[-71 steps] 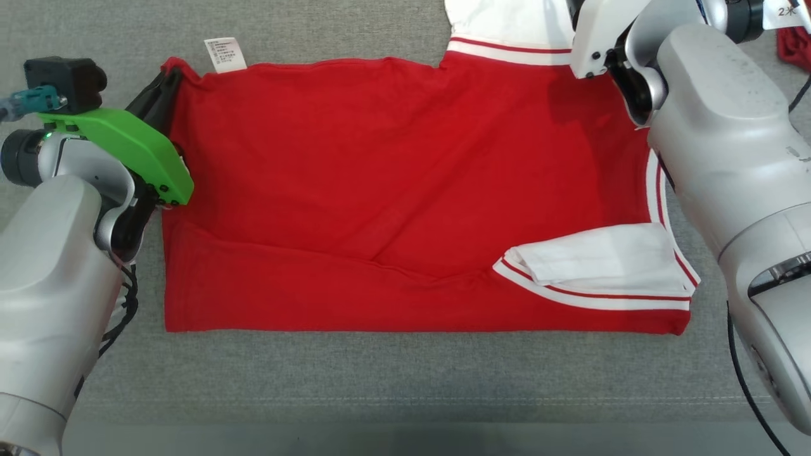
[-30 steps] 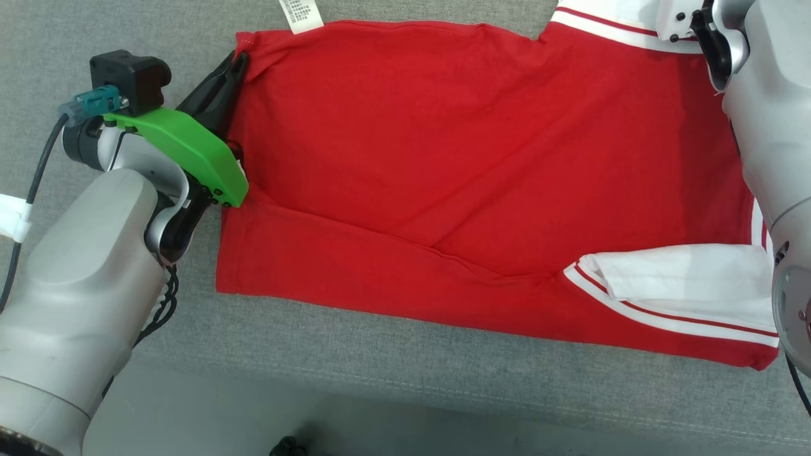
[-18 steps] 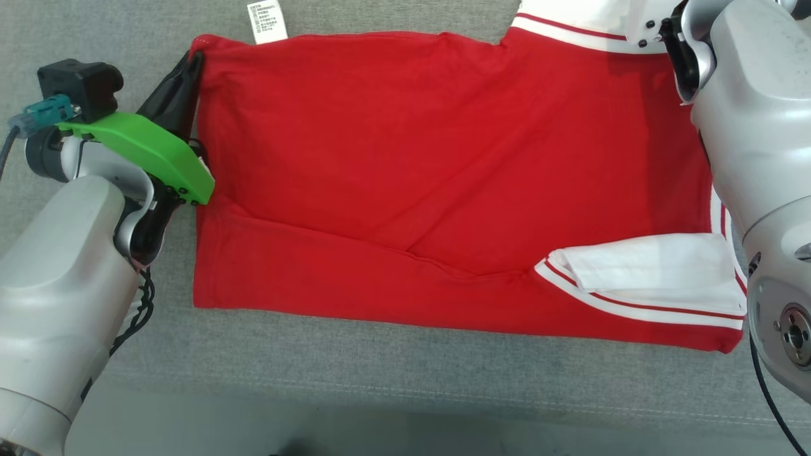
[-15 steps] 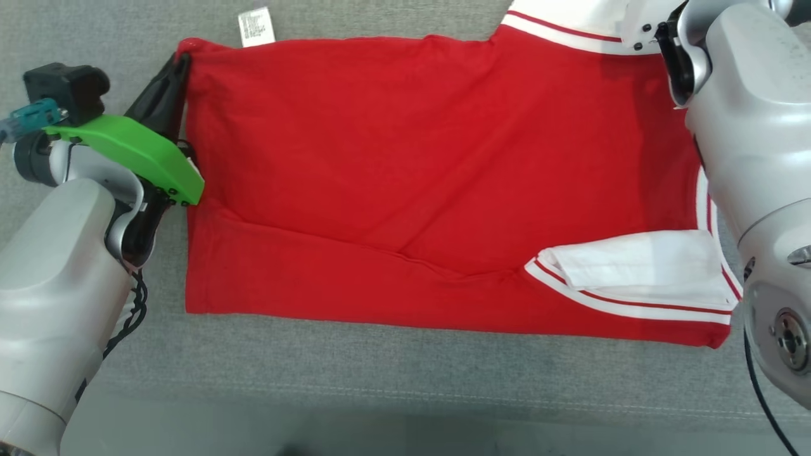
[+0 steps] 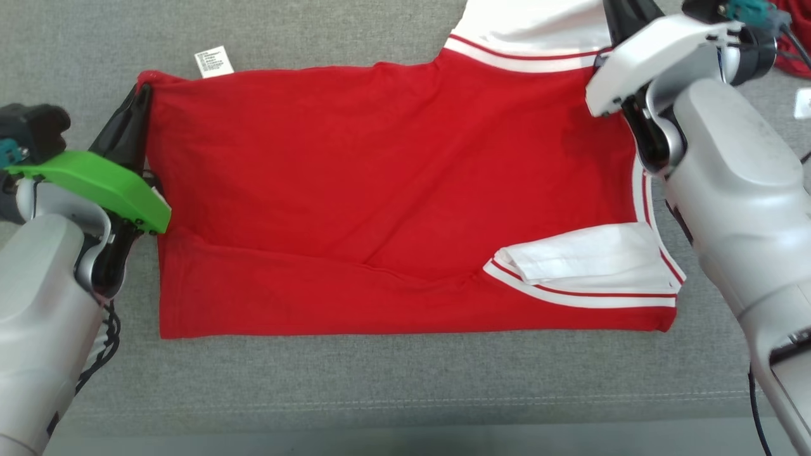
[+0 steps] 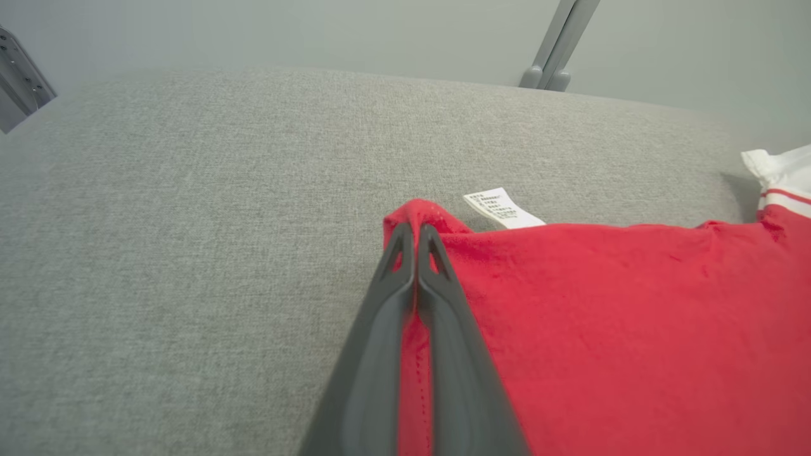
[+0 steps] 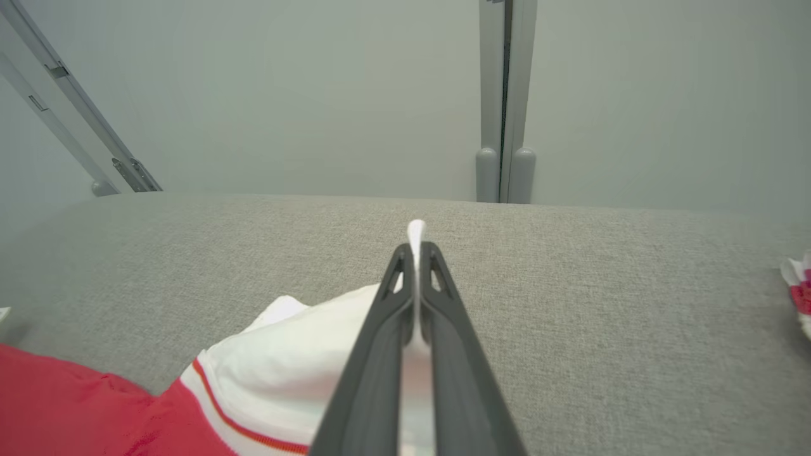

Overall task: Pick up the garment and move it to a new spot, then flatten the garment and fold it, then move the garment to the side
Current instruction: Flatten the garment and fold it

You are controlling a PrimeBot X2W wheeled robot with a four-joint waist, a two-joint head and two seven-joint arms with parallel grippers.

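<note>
The garment [image 5: 380, 190] is a red shirt with white, red-striped sleeves, spread flat on the grey cushion [image 5: 380, 380]. My left gripper [image 5: 140, 95] is shut on the garment's far left corner, and the left wrist view has red cloth [image 6: 602, 329] pinched between the fingers of that gripper [image 6: 416, 231]. At the far right, my right gripper [image 7: 416, 250] is shut on the white sleeve [image 7: 304, 373], with white cloth poking out past its tips. A second white sleeve [image 5: 589, 259] lies folded onto the red body near the front right. A white label [image 5: 214, 61] sticks out at the far edge.
The cushion's front edge and seam [image 5: 405, 402] run below the garment. Another red cloth [image 5: 795, 25] lies at the far right corner, glimpsed as a red and white scrap [image 7: 799, 288] in the right wrist view. A pale wall with metal posts [image 7: 505, 101] stands behind the cushion.
The head camera has swung, so the whole picture shifts. The left gripper keeps its hold on the garment's far left corner, and the right gripper has now shut on the sleeve. The right arm has drawn back toward the front.
</note>
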